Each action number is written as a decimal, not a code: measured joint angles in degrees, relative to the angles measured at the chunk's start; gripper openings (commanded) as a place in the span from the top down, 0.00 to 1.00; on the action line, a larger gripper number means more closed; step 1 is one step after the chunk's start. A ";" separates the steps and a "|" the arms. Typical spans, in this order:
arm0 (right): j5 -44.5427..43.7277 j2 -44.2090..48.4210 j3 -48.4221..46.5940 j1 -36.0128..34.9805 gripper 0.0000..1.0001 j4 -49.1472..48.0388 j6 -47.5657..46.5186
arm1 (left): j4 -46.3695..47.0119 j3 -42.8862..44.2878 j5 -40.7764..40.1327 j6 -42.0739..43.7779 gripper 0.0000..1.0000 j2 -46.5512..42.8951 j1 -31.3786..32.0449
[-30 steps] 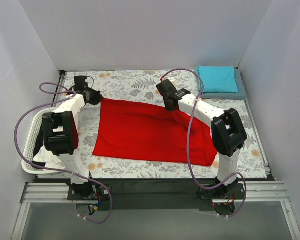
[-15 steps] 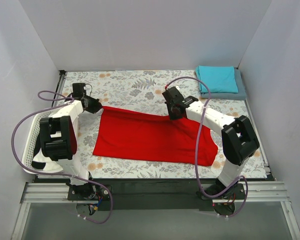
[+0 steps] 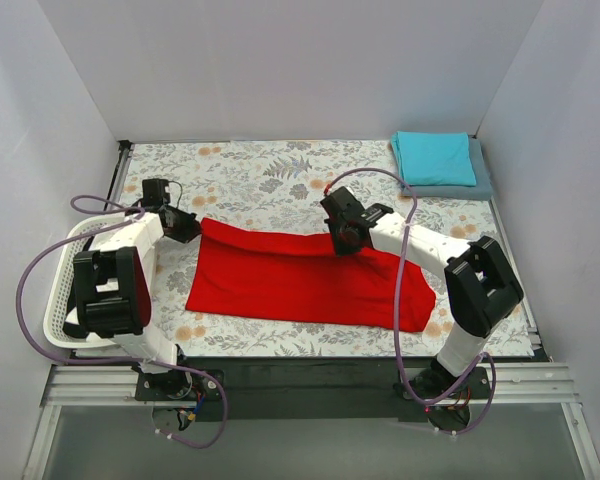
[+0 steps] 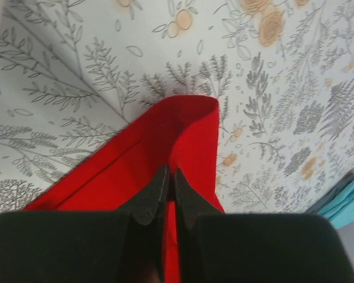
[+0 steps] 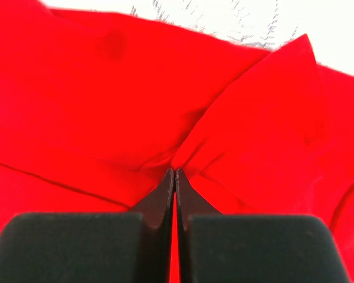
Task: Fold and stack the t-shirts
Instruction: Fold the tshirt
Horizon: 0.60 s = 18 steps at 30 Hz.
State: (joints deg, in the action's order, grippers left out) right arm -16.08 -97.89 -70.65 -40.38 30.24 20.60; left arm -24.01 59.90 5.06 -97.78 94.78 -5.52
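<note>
Red t-shirt (image 3: 280, 280), overhead view: lies spread on the floral counter (image 3: 250, 170), towards the near half. Its long axis runs left to right, and the right end slants slightly towards the near edge. The far edge is doubled over towards the near side along its length.
- Left tool (image 3: 193, 226): at the far-left corner of the red t-shirt, low over the counter.
- Right tool (image 3: 342, 243): on the folded far edge, right of the middle.
- Teal t-shirt (image 3: 436, 157): folded, lying on top of a folded grey-blue t-shirt (image 3: 480, 185) in the far-right corner of the counter, well apart from the red one.
- White lattice basket (image 3: 58, 300): at the left edge of the counter, beside the left arm.

Left wrist view: the left tool (image 4: 169, 172) has its fingers pressed together, pinching a doubled layer of the red t-shirt (image 4: 189, 130). The pinched corner ends in a rounded fold pointing away from the camera, with bare counter (image 4: 76, 71) beyond it. A sliver of the teal t-shirt (image 4: 348, 203) shows at the right edge.

Right wrist view: the right tool (image 5: 174, 171) is closed tight on a gathered pleat of the red t-shirt (image 5: 94, 88). Creases fan out from the pinch, and a raised flap stands to the right of it. Red cloth fills nearly the whole view, with a strip of counter (image 5: 224, 17) along the top.
</note>
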 measured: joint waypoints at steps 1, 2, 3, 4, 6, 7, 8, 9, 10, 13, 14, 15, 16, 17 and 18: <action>0.02 0.00 0.26 -0.28 0.99 0.07 0.15 | -0.42 -0.59 -0.11 0.00 1.00 -0.31 0.00; 0.04 0.00 0.44 -0.55 0.99 0.20 0.24 | -0.72 -1.16 -0.15 0.02 1.00 -0.63 0.00; 0.09 0.00 0.68 -0.79 0.99 0.15 0.28 | -1.20 -1.62 -0.17 0.02 1.00 -0.94 0.00; 0.09 0.00 0.90 -1.03 0.99 0.20 0.37 | -1.46 -2.05 -0.17 0.04 1.00 -1.27 0.00; 0.15 0.00 1.31 -1.51 0.99 0.28 0.52 | -2.03 -2.56 -0.20 0.04 1.00 -1.62 0.00; 0.15 0.00 1.49 -1.70 0.99 0.28 0.55 | -2.14 -2.75 -0.20 0.07 1.00 -1.70 0.00; 0.17 0.00 1.62 -1.88 0.99 0.33 0.63 | -2.38 -2.95 -0.24 0.04 1.00 -1.79 0.00; 0.15 0.00 1.79 -2.05 0.99 0.28 0.70 | -2.64 -3.17 -0.35 0.07 1.00 -1.88 0.00; 0.13 0.00 1.92 -2.14 0.99 0.33 0.72 | -2.78 -3.43 -0.48 0.07 1.00 -1.95 0.00; -0.31 0.00 2.10 -2.45 0.99 0.48 0.79 | -3.21 -4.57 -0.79 0.15 1.00 -2.75 -0.02; -0.46 0.00 2.10 -2.47 0.99 0.55 0.87 | -3.45 -4.83 -0.87 0.26 1.00 -3.13 -0.02; -0.61 0.00 2.10 -2.47 0.99 0.63 0.92 | -3.85 -4.96 -1.03 0.33 1.00 -3.54 -0.02; -0.76 0.00 2.10 -2.51 0.99 0.81 0.92 | -4.15 -5.01 -1.11 0.44 1.00 -3.93 -0.04; -0.85 0.00 2.10 -2.51 0.99 0.94 0.92 | -4.37 -5.01 -1.18 0.48 1.00 -4.35 -0.07; -0.94 0.00 2.10 -2.51 0.99 1.07 0.92 | -4.50 -5.01 -1.22 0.52 1.00 -4.68 -0.07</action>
State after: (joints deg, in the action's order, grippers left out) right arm -17.02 -97.89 -68.55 -42.89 31.31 21.52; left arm -28.51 54.89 3.84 -97.25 90.11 -5.58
